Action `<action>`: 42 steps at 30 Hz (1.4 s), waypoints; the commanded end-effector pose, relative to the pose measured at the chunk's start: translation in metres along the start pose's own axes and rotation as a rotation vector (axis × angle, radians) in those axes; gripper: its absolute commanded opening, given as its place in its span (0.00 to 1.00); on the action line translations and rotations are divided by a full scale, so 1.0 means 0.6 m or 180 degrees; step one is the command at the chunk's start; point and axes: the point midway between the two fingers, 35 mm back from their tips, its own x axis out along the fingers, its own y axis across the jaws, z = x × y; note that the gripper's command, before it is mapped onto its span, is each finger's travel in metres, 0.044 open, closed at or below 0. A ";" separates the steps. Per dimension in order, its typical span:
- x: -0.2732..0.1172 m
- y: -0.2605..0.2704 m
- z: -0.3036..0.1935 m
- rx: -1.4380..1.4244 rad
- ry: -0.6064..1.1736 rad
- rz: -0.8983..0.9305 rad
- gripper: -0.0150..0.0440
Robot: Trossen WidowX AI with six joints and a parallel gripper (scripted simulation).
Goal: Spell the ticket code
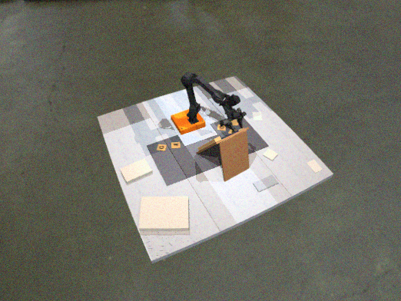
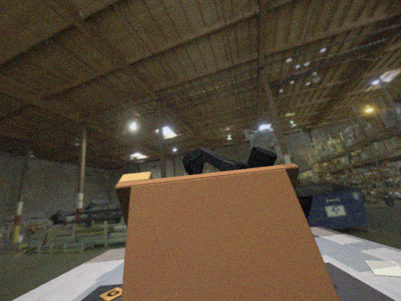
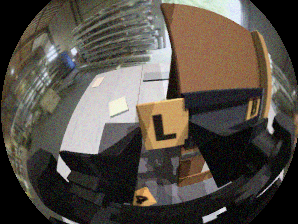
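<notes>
My gripper (image 3: 164,127) (image 1: 232,124) is shut on a tan tile marked L (image 3: 162,123), held upright behind the top of the slanted brown board (image 1: 235,157) (image 2: 227,238) (image 3: 212,46). A tile marked U (image 3: 253,108) sits on the board's rail at the right of the wrist view. In the exterior view, a tan tile (image 2: 134,176) shows at the board's top left corner, and the arm (image 2: 227,160) is mostly hidden behind the board. Two loose tiles (image 1: 161,147) (image 1: 175,144) lie on the dark mat (image 1: 173,169). Other loose tiles (image 1: 221,127) (image 3: 141,197) lie under the gripper.
The arm's orange base (image 1: 188,120) stands behind the mat. Cream slabs (image 1: 164,212) (image 1: 136,170) lie at the front left. Small cream cards (image 1: 270,153) (image 1: 314,165) (image 1: 257,116) and a grey plate (image 1: 266,183) lie to the right. The counter edge (image 1: 246,220) runs along the front.
</notes>
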 end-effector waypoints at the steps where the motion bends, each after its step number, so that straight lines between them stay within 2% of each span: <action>1: 0.000 -0.003 0.000 -0.0010 -0.0004 0.0010 0.25; 42: 0.000 -0.037 0.001 -0.0015 -0.0004 0.0006 0.25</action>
